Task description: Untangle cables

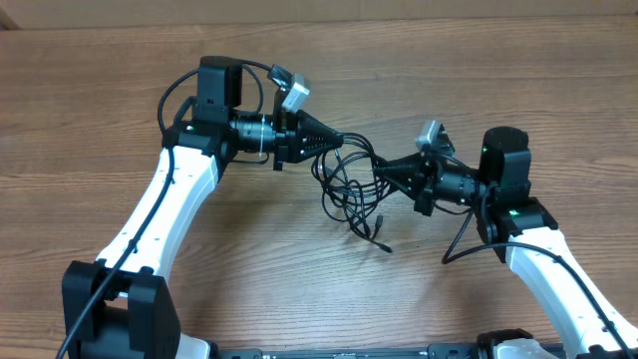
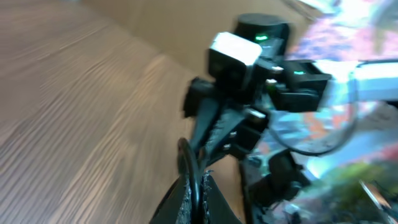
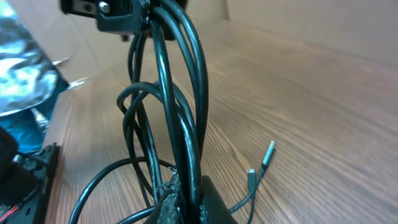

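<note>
1. Firstly, the surface: a wood-grain table (image 1: pixel 100 100) in brown, with a plain tan panel (image 1: pixel 399 8) standing along its far edge.
2. Left arm (image 1: pixel 169 209): its white link rises from the near left corner towards the middle of the table, and the black wrist is turned so that the left gripper (image 1: pixel 339 143) points to the right.
3. Right arm (image 1: pixel 558 279): it comes up from the near right corner, and the right gripper (image 1: pixel 384 168) points left. The two grippers face each other, near but not touching.
4. Left gripper, state: closed. The left wrist view shows its fingers (image 2: pixel 200 200) pinched together on a black strand of the cables (image 2: pixel 186 158).
5. Right gripper, state: closed. The right wrist view shows several strands of the cables (image 3: pixel 180 112) clamped between its dark fingers (image 3: pixel 166 208).
6. Location of the cables (image 1: pixel 349 184): a tangled bundle of thin black cords strung between the two grippers, with loops sagging down to the table on the near side.
7. Loose ends: two plug ends (image 3: pixel 267 154) hang or lie just over the wood beside the right gripper. I cannot tell whether they touch the wood.
8. The left wrist view is blurred; finer detail there cannot be read.
</note>
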Controlling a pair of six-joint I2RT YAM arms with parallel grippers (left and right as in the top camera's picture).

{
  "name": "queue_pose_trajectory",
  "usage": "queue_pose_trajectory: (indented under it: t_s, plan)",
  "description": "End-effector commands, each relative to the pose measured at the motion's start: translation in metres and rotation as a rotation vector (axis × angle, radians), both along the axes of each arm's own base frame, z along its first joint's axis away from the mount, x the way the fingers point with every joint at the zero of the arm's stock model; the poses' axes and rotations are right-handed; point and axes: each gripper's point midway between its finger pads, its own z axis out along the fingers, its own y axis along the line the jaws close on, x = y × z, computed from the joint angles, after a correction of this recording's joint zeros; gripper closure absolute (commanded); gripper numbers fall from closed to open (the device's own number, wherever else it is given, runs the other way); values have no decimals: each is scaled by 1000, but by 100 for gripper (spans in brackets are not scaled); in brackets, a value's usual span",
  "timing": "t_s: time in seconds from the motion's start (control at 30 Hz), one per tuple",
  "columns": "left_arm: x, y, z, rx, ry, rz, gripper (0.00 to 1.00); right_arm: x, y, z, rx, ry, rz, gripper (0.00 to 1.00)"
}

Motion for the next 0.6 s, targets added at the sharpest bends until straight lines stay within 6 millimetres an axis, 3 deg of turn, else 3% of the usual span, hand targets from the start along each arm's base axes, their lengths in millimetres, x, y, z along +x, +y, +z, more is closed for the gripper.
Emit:
queue_pose_trajectory:
  t_s: [0.0,0.33,0.57]
  plan:
    - [28,10,-33,177,82,198,96,16,-12,-5,-66,2,-117,96]
    - [50,50,-88,466,283,515,96,40,-49,-41,-219,126,-401,96]
    - [52,55,-92,488,302,548,96,43,-57,-45,-240,144,-451,96]
